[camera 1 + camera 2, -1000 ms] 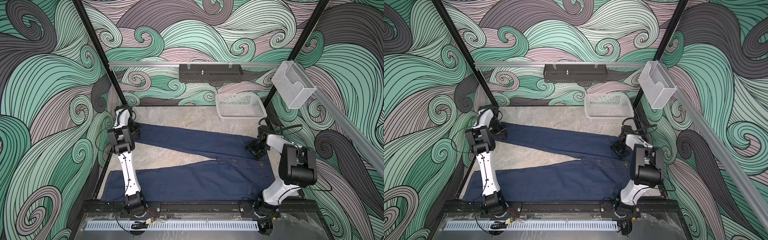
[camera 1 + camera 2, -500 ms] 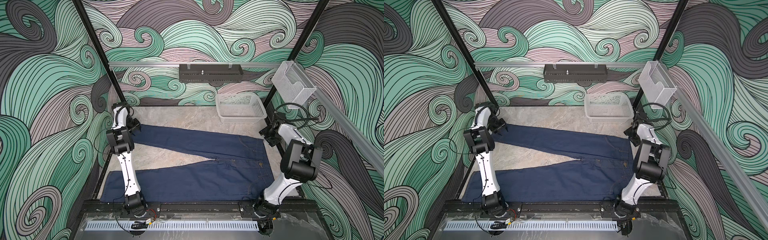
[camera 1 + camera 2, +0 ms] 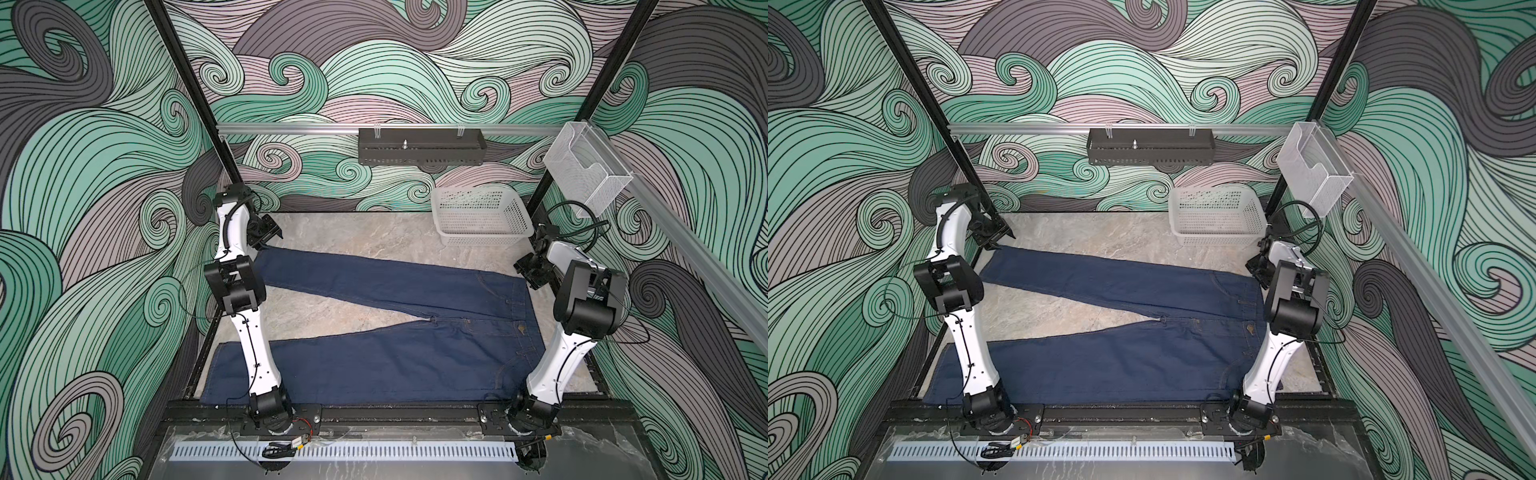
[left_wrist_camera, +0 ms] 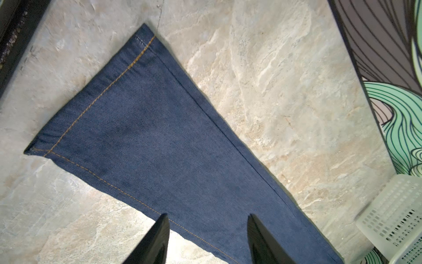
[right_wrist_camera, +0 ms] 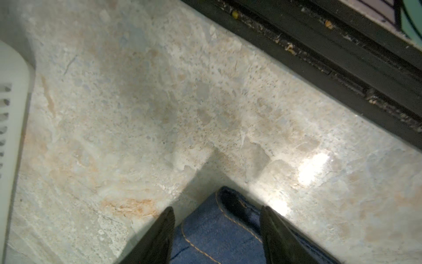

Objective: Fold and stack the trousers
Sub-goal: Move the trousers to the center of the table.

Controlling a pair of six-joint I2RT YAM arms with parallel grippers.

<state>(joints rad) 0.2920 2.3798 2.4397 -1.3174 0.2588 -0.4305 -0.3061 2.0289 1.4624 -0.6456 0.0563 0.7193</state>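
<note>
Beige marble-look table (image 3: 374,237) inside a booth w/ teal, grey & pink wave-pattern walls (image 3: 104,208). Black frame posts; an aluminium rail (image 3: 291,129) across the back carries a black perforated metal tray (image 3: 419,147). White perforated plastic basket (image 3: 482,216) sits at the far right corner, w/ a clear plastic holder (image 3: 582,166) hanging above it. Dark navy denim trousers (image 3: 395,353) w/ orange-tan stitching lie flat on the table, unfolded, legs splayed in a V toward the robot's left, waistband to the right. Left gripper (image 4: 207,228) spread, empty, above the far leg near its hem. Right gripper (image 5: 217,224) spread, empty, over the far waistband corner.
</note>
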